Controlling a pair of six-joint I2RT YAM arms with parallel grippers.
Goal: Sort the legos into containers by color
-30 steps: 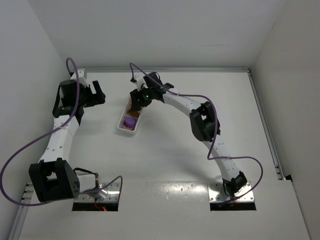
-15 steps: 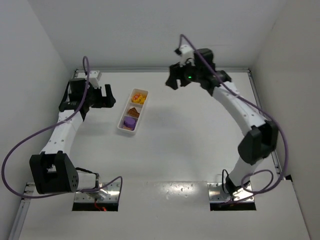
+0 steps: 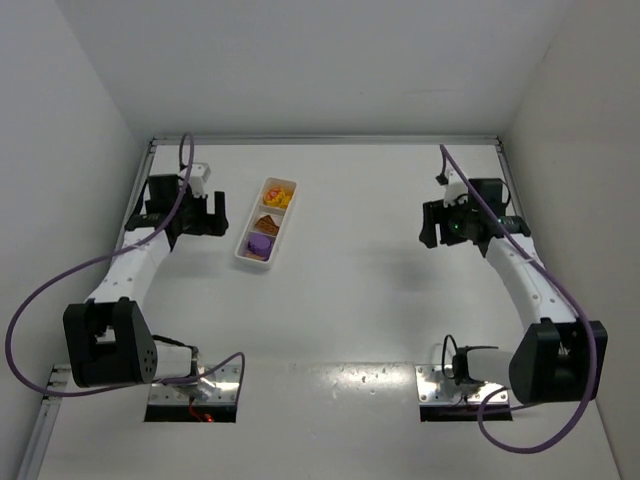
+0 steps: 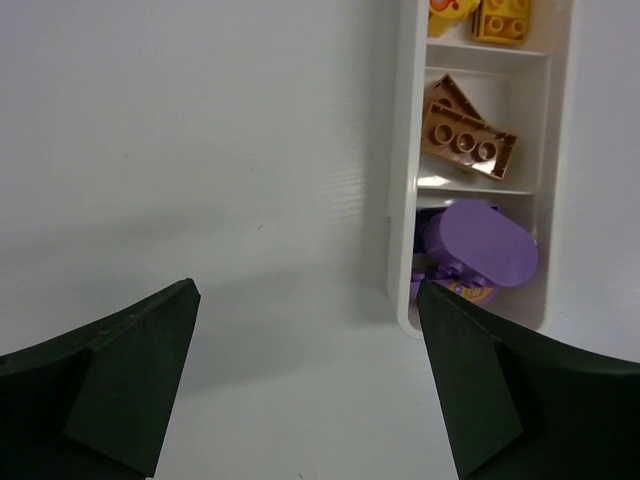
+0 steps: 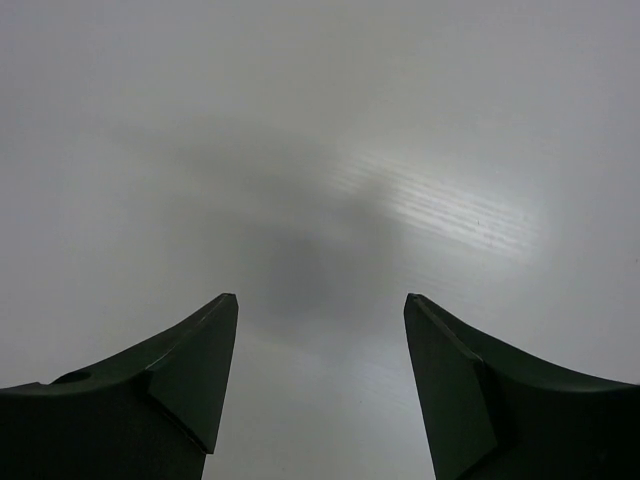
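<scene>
From above, the white table [image 3: 380,290] is boxed in by pale walls [image 3: 90,90] at the back and on both sides, with a wide bare stretch between the two arms. The tray [image 3: 243,240] lies at a slant towards the back left. The left gripper [image 3: 220,213] sits just beside its left wall, apart from it, jaws spread and holding nothing. The right gripper [image 3: 427,225] hangs well apart from the tray near the right wall, jaws also parted and empty. The tray's far compartment holds yellow legos [image 3: 279,198], the middle one brown legos [image 3: 268,222] and the near one purple legos [image 3: 260,244]. In the left wrist view the left gripper [image 4: 305,295] gapes over bare table, with the tray's long wall [image 4: 405,200] just inside its right fingertip. Here the yellow legos [image 4: 503,15] are cut off by the frame edge, the brown legos [image 4: 462,135] are studded and lie tilted on each other, and a rounded purple piece tops the purple legos [image 4: 478,243]. In the right wrist view the right gripper [image 5: 320,300] stands open over plain table carrying only its shadow and a glare streak.
</scene>
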